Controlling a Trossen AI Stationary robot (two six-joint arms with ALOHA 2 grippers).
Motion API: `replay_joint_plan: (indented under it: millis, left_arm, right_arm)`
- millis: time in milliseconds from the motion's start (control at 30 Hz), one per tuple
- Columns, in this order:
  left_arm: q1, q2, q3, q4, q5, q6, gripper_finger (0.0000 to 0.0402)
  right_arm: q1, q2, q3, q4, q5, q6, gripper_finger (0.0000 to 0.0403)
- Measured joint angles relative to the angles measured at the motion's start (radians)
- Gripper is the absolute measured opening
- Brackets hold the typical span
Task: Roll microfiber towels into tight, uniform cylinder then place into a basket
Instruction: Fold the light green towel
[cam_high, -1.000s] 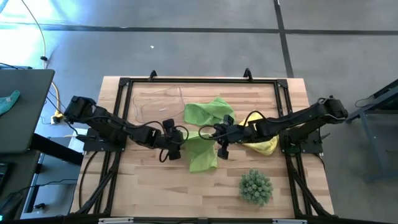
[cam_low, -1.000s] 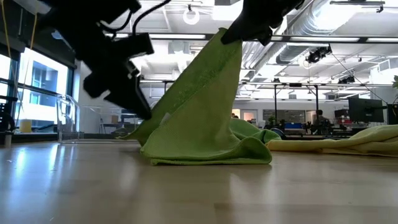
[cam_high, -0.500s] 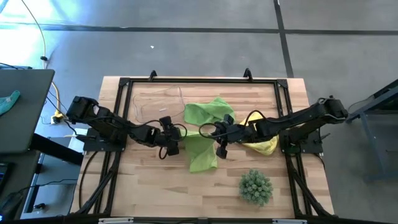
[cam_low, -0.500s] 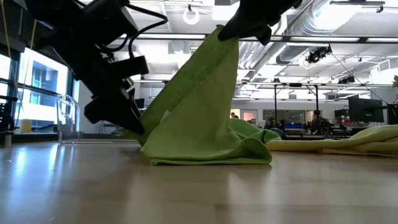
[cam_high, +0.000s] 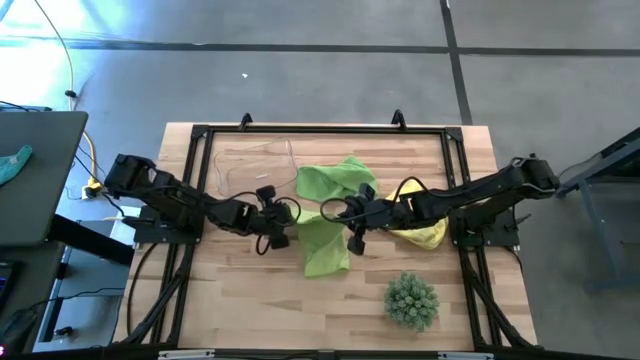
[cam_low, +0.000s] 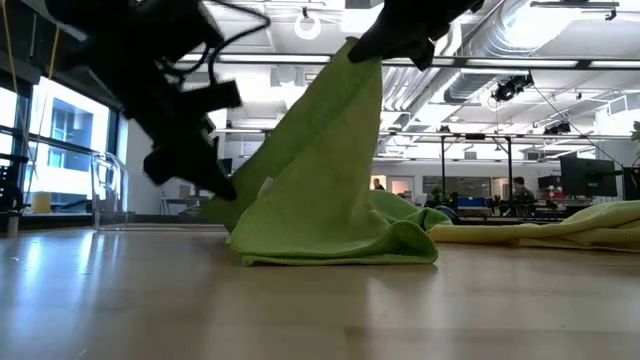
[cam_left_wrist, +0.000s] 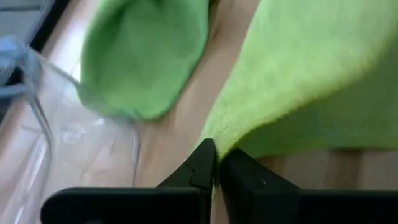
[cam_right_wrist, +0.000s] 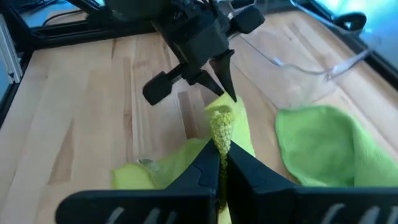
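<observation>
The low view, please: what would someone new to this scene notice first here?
A lime green towel is pulled up into a tent at mid-table, its top corner pinched by the right gripper. The left gripper has closed on the towel's lower edge near the wood. A yellow towel lies flat at the right.

Fuzzy lime green cloth towel (cam_low: 320, 190), smooth pale wood table (cam_high: 250, 300), clear glossy plastic basket (cam_right_wrist: 298, 68)
</observation>
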Motion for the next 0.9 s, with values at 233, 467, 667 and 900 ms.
replay_joint_plan:
  millis: [233, 467, 667, 900]
  left_arm:
    - [-0.054, -0.100, 0.178, -0.269, -0.051, -0.026, 0.0004]
    - [-0.117, -0.203, 0.380, -0.577, -0.196, -0.052, 0.0001]
    - [-0.172, -0.254, 0.530, -0.729, -0.307, -0.048, 0.0000]
    - [-0.228, -0.264, 0.666, -0.865, -0.317, -0.073, 0.0000]
  right_arm:
    - [0.016, 0.000, 0.000, 0.089, 0.009, -0.137, 0.0000]
    - [0.015, -0.038, -0.001, 0.185, 0.031, -0.277, 0.0000]
    - [0.013, -0.101, -0.001, 0.263, 0.087, -0.412, 0.0000]
    - [0.012, -0.108, 0.000, 0.368, 0.078, -0.510, 0.0000]
